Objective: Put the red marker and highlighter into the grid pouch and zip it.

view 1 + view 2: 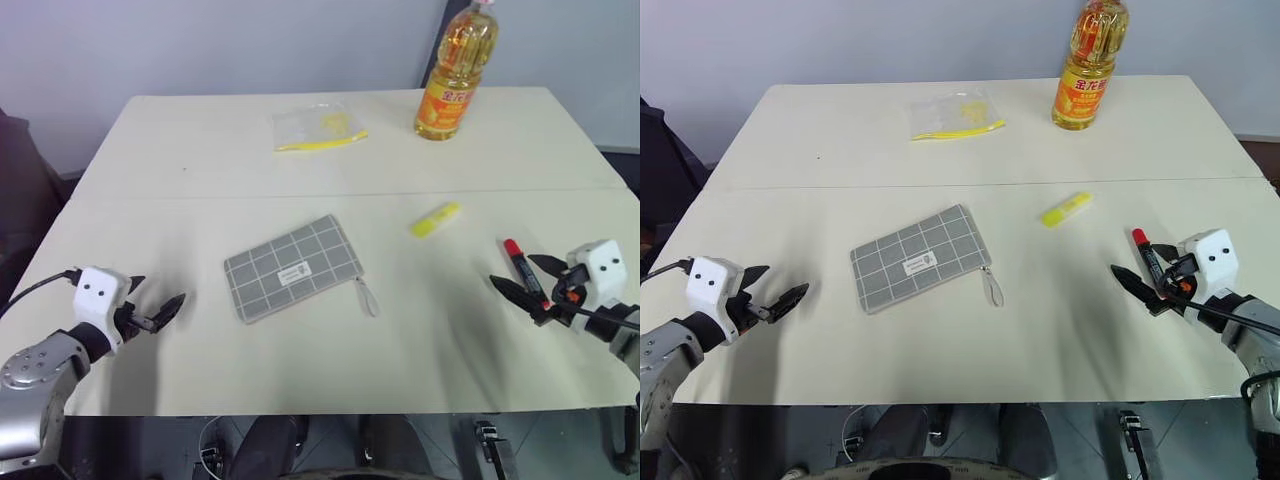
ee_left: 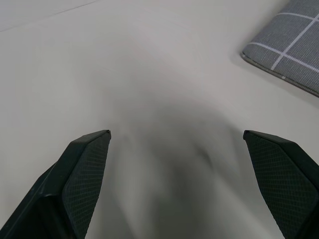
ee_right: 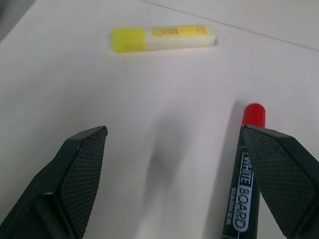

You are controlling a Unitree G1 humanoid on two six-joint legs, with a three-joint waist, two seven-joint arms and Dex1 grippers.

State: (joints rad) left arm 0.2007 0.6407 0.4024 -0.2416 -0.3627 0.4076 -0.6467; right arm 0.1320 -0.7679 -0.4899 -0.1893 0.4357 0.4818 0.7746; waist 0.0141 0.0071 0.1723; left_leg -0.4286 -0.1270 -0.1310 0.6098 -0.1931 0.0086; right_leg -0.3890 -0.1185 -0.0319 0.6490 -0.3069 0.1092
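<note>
Nothing of the job is done yet, as far as I can judge. The desk (image 1: 150, 150) carries everything, and I go down from the biggest thing.

The grid pouch (image 1: 292, 267) lies flat near the middle of the desk, in front of me, with its cord pull (image 1: 368, 297) trailing off the corner toward my right. Its zipper looks closed, though I cannot see the teeth well enough to be sure; if so, I must open it before anything goes in.

My left claw (image 1: 158, 310) hovers over bare desk well to the left of the pouch, fingers spread wide and grasping nothing. My right claw (image 1: 528, 281) is likewise released and empty, poised at the red marker (image 1: 522, 266), which lies on the desk under it, close by one finger with its red cap pointing away from me.

The highlighter (image 1: 435, 219) lies alone, between the pouch and the marker and a little farther from me, touching neither.

So all is left: open the pouch, pick up marker and highlighter, slip both inside, zip it shut.
</note>
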